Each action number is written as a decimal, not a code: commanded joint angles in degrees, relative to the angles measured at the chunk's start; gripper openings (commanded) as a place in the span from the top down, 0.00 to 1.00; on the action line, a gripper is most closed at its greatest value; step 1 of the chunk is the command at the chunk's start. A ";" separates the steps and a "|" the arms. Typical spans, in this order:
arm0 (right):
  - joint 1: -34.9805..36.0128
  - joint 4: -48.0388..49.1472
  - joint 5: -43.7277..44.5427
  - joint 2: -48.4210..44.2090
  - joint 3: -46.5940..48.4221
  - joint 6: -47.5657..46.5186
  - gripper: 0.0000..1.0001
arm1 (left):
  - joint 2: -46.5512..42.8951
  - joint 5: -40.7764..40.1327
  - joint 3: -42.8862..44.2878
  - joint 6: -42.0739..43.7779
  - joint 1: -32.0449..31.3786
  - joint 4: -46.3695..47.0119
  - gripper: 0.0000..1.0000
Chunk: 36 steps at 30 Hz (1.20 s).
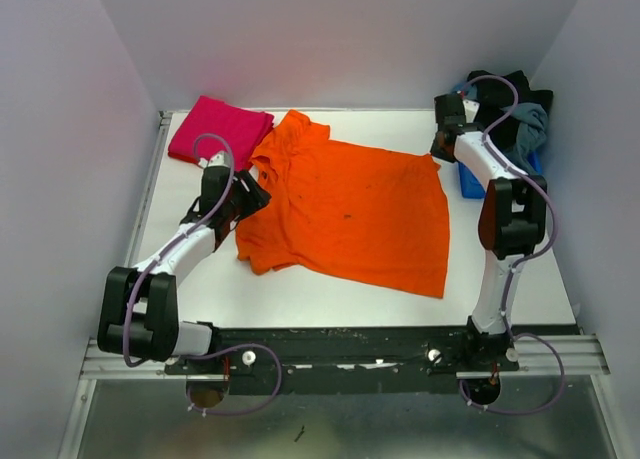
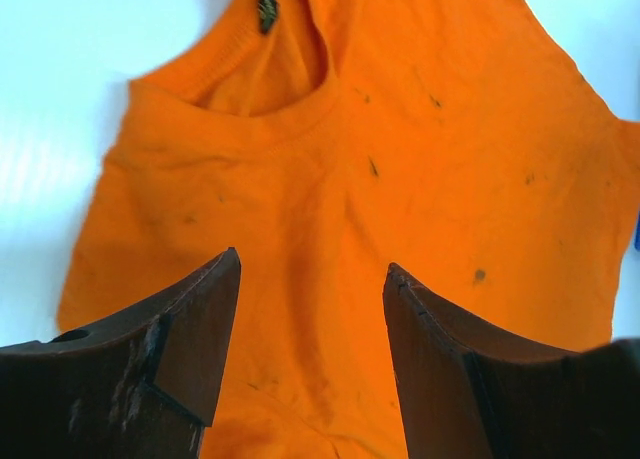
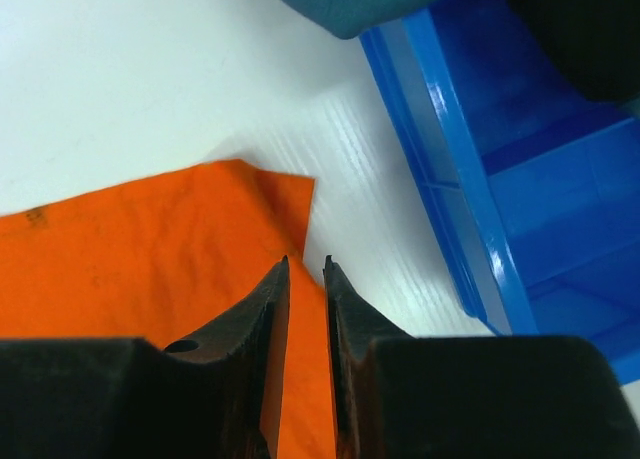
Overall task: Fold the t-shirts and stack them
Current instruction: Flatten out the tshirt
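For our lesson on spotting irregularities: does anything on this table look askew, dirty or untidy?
The orange t-shirt lies spread at a slant to the table edges and is dotted with small dark specks. Dark clothes spill over the blue bin at far right. The pink t-shirt sits neatly folded.

Blue bin (image 3: pixel 450 149) runs off the right wrist frame's edge; the left gripper (image 2: pixel 312 259) blocks the orange t-shirt (image 2: pixel 330 179) lower down.

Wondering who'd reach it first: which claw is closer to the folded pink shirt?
Left. The left gripper hovers over the orange shirt, just beside the pink shirt; the right gripper is across the table by the blue bin.
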 commanded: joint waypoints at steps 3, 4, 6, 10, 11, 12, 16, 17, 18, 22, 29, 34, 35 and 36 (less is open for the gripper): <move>-2.43 -4.45 -2.45 5.42 5.74 -0.11 0.72 | -1.54 -0.84 -1.57 0.68 -3.57 2.02 0.30; -2.61 -5.41 -2.37 6.30 6.71 -0.02 0.72 | -0.75 -0.66 -1.65 0.59 -3.57 2.03 0.30; -3.05 -6.39 -3.33 7.27 8.13 0.33 0.72 | 0.75 -0.75 -1.13 0.41 -3.57 1.59 0.30; -3.67 -9.46 -6.93 10.25 12.24 -0.63 0.70 | 3.30 -0.92 0.80 0.15 -3.57 0.01 0.29; -3.75 -10.60 -7.38 11.48 13.91 -0.89 0.70 | 3.83 -0.58 1.41 0.06 -3.57 -0.34 0.30; -3.93 -11.48 -8.25 12.53 15.32 -1.24 0.69 | 4.53 -0.22 1.86 -0.03 -3.66 -0.52 0.30; -4.54 -15.96 -11.06 17.28 22.18 -2.30 0.68 | 5.50 0.31 2.30 -0.20 -3.57 -0.70 0.30; -4.72 -17.10 -11.59 18.42 23.58 -2.39 0.68 | 5.67 0.48 2.39 -0.12 -3.57 -0.70 0.30; -4.98 -18.33 -12.29 19.22 24.90 -2.39 0.67 | 5.85 0.74 2.47 -0.12 -3.57 -0.79 0.30; -5.34 -20.62 -13.80 21.42 27.46 -2.74 0.67 | 7.52 1.19 3.44 0.24 -3.57 -1.31 0.29; -5.34 -28.35 -13.53 27.65 36.68 -3.18 0.64 | 12.70 4.44 4.85 -0.91 -3.57 -0.79 0.29; -5.25 -29.07 -12.57 27.93 36.96 -2.74 0.71 | 13.32 4.53 4.23 -0.29 -3.05 -0.17 0.29; -5.25 -29.24 -12.65 28.01 36.87 -2.83 0.72 | 13.15 4.53 4.15 -0.20 -2.87 -0.26 0.29; -5.34 -29.50 -12.74 28.27 37.30 -2.92 0.73 | 13.06 4.61 4.14 -0.03 -2.69 -0.35 0.29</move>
